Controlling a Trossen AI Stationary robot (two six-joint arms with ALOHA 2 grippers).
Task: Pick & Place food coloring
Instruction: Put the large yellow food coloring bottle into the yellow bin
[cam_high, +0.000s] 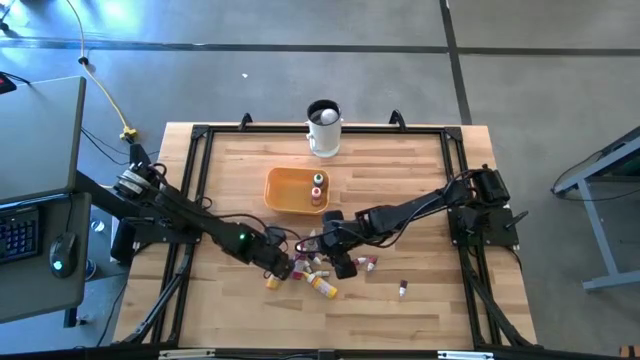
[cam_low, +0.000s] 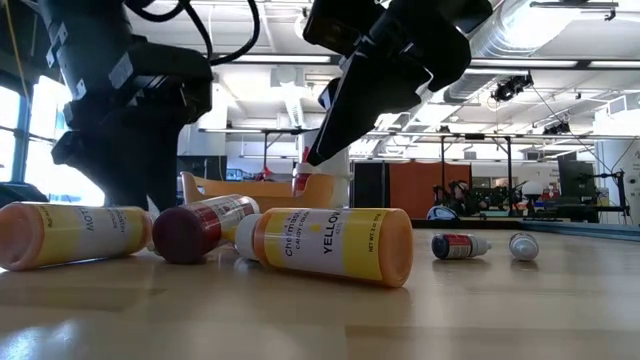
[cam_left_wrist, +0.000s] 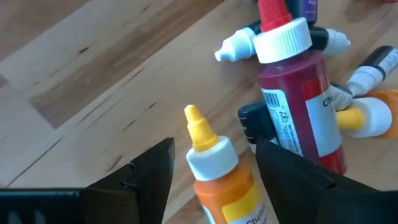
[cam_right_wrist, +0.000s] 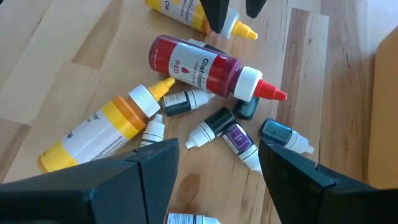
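Observation:
Several food coloring bottles (cam_high: 315, 270) lie on their sides in a pile on the wooden table. Among them are a large red one (cam_right_wrist: 205, 68), two yellow ones (cam_right_wrist: 93, 134) (cam_left_wrist: 217, 174) and several small dark ones (cam_right_wrist: 214, 127). My left gripper (cam_left_wrist: 214, 149) is open and points steeply down. Its fingers stand on either side of one yellow bottle's white cap (cam_left_wrist: 211, 155) without visibly touching it. My right gripper (cam_right_wrist: 217, 149) hangs open above the pile (cam_high: 340, 262) with nothing between its fingers.
An orange bowl (cam_high: 280, 190) with two bottles in it stands behind the pile. A white mug (cam_high: 323, 128) stands at the far edge. Three stray small bottles (cam_high: 403, 290) (cam_high: 370, 263) lie to the right of the pile. A black frame runs around the table.

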